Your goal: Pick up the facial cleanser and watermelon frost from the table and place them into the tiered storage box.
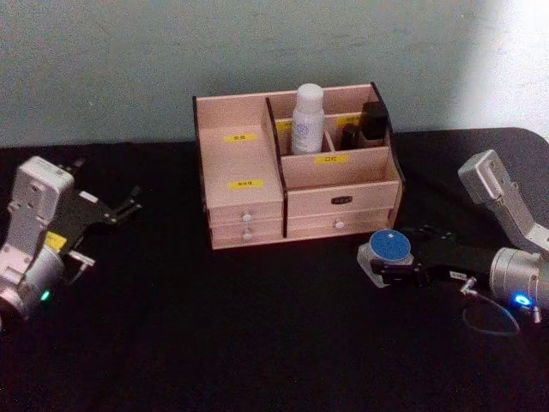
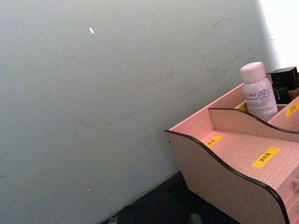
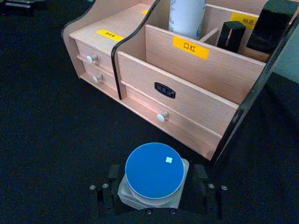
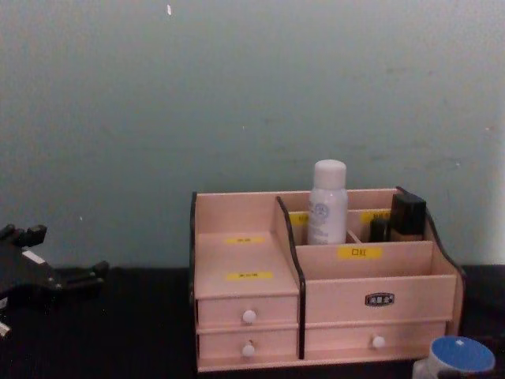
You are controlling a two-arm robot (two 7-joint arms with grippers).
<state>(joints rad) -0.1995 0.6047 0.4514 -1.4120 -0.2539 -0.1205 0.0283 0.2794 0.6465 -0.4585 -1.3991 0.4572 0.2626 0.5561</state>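
- Step in hand, as I judge it: the grasp on the watermelon frost, ahead of the lift. The facial cleanser already stands upright in a rear compartment of the tiered storage box, so 1 of 2 items looks done.
- The jar is low at the black table, near the box's front right corner and apart from it, blue lid facing up.
- Right gripper: its 2 fingers bracket the jar on opposite sides but have not yet closed on its clear walls. It holds nothing yet.
- Doing it well:
  - Once the jar is gripped, lift straight up first. The box's dark-edged side wall is close, and a sideways start could clip it.
  - Keep the lid level. The walls look smooth, so a tilt could let the jar slip.
  - Clear the front wall fully before moving over the box.
  - Choose a free compartment. The long front one in front of the yellow label looks open. Avoid the rear slots holding the cleanser and the black-capped bottle.
  - Lower until the jar is seated, then let go.
- Right arm pose: it enters from the right edge of the head view, forearm low over the table, wrist pointing toward the robot's left.
- Left gripper: parked well to the left of the box, fingers spread, holding nothing.
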